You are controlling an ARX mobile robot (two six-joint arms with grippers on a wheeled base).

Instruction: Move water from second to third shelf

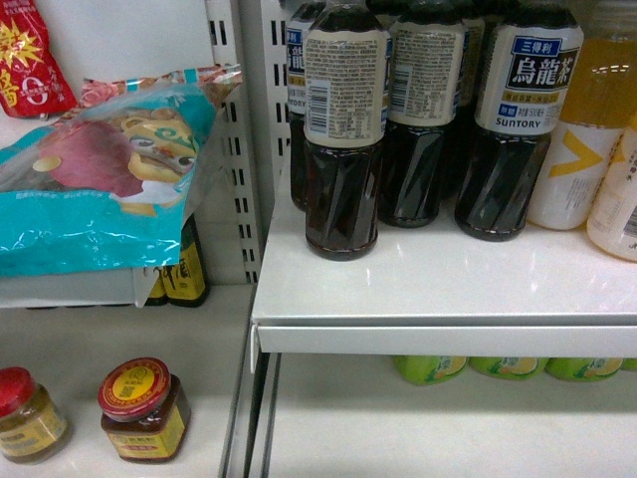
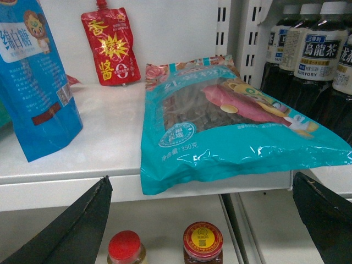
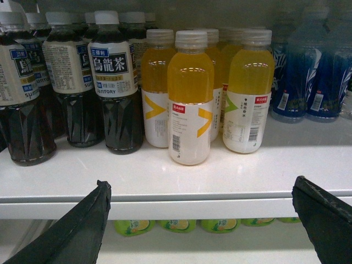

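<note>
Head view: a white shelf (image 1: 438, 289) is shown carrying dark oolong tea bottles (image 1: 343, 129) and, at the right edge, yellow drink bottles (image 1: 587, 129); to the left a teal snack bag (image 1: 100, 189) overhangs a neighbouring shelf, with two red-lidded jars (image 1: 144, 410) on the level below. The lower ends of green items are glimpsed under the white shelf, cut off by its front lip; whether these are the water cannot be told. Neither end effector is seen in this view. Left wrist view: the left end effector (image 2: 201, 220) is shown spread wide and holding nothing, its dark fingers (image 2: 71, 231) framing the teal bag, a blue pouch (image 2: 36, 77) and a red sauce pouch (image 2: 110, 47). Right wrist view: the right end effector (image 3: 203, 220) is likewise held wide and empty before the tea bottles, the yellow bottles and some blue bottles (image 3: 308, 77); the green items are again seen only partly beneath the shelf edge. The water bottle with its full label is not identified in any view. Handling is judged as follows: a full ribbed plastic bottle would be moderately heavy, its thin wall yielding under pressure and its wrap label smooth, so a firm hold across the body, at or just below mid-height, is judged safest.
</note>
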